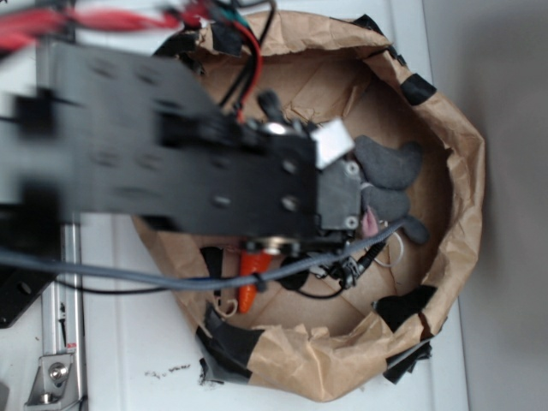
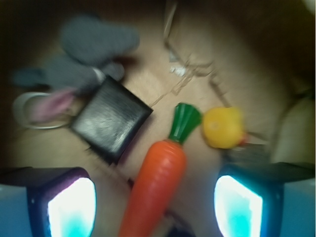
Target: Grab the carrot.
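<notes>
The carrot is long, glossy orange with a dark green stem top. In the wrist view it lies on the brown floor, stem pointing up and away, its body between my two fingers. My gripper is open, jaws wide apart on either side of the carrot, not touching it. The left fingertip and the right one glow pale blue. In the exterior view only the carrot's orange tip shows below the black arm; the gripper's jaws are hidden under the arm there.
A yellow rubber duck sits just right of the carrot's stem. A black square block lies to the left. A grey plush toy lies beyond it. A brown paper wall rings everything.
</notes>
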Controlling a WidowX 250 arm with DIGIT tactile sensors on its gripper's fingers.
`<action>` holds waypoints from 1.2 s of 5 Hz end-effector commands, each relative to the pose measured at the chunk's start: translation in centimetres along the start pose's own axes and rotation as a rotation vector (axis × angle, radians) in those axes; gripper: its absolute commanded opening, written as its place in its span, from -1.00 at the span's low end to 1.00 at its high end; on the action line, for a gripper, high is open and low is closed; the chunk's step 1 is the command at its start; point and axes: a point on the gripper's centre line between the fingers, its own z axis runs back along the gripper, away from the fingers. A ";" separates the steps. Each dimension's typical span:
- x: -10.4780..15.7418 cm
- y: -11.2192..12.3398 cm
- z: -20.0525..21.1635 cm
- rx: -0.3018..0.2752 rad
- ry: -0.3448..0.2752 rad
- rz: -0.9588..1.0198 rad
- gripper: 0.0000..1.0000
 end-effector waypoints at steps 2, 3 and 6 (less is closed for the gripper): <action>0.7 0.0 -4.4 -0.070 0.027 -0.174 -1.00; 1.4 0.0 -1.8 -0.100 -0.020 -0.319 -1.00; 4.2 -0.6 11.6 -0.035 -0.152 -0.807 -1.00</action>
